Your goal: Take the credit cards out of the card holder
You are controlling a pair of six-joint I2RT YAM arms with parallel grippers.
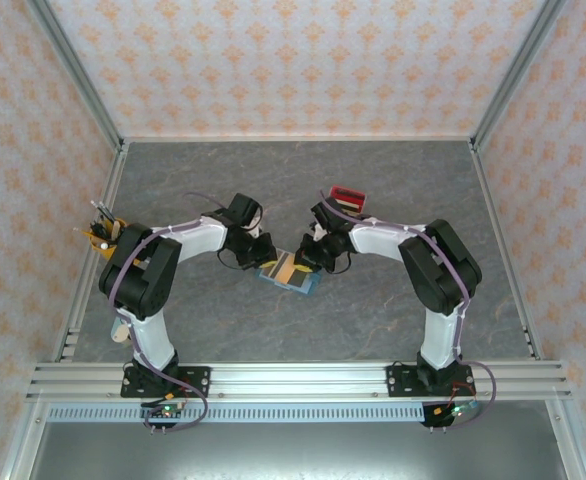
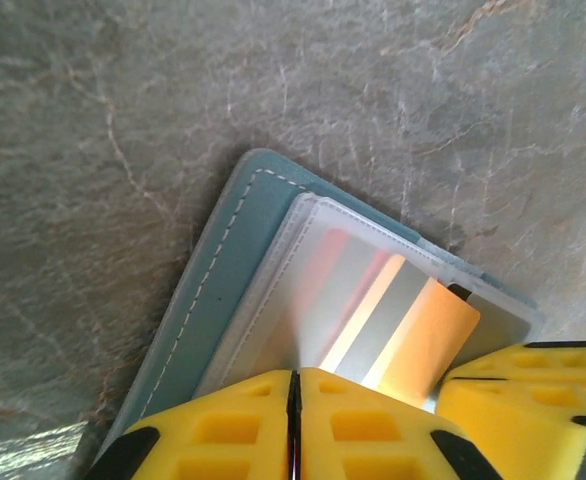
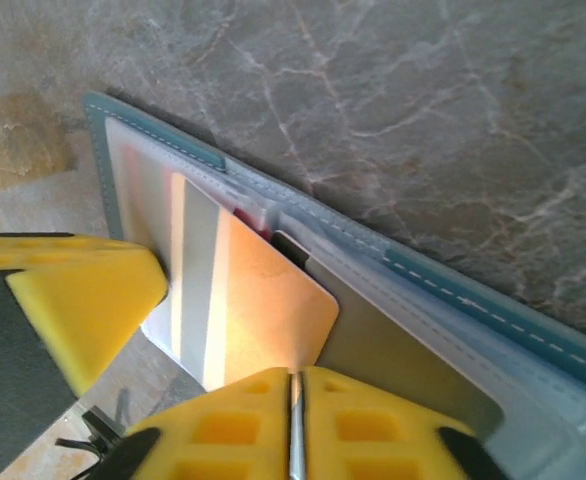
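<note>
While the teal-blue, white-stitched card holder (image 2: 223,290) lies spread open and flat on the grey marbled desk (image 1: 373,320), both arms bend down to it. The left end effector (image 2: 295,378) is at the holder's left edge and the right end effector (image 3: 295,378) over its middle. The left one's yellow foam pads are pressed together with only a hairline seam between them. The edge of the holder's frosted clear plastic sleeve (image 2: 273,290) runs into that seam, so it appears to pinch the holder there. The right one's pads are all but together too, leaving a thin slit. The lower edge of a thin, flat orange card (image 3: 263,300) with a pale silver stripe meets that slit, so the card appears to be pinched. One end of the orange card is tucked under the sleeve, and its rounded corner sticks out over the holder's inner face. A reddish tint shows through the sleeve beside the card, too blurred to tell what it is. Beyond the holder's far right side, well apart from it, a small red and dark object (image 1: 346,197) sits on the desk.
</note>
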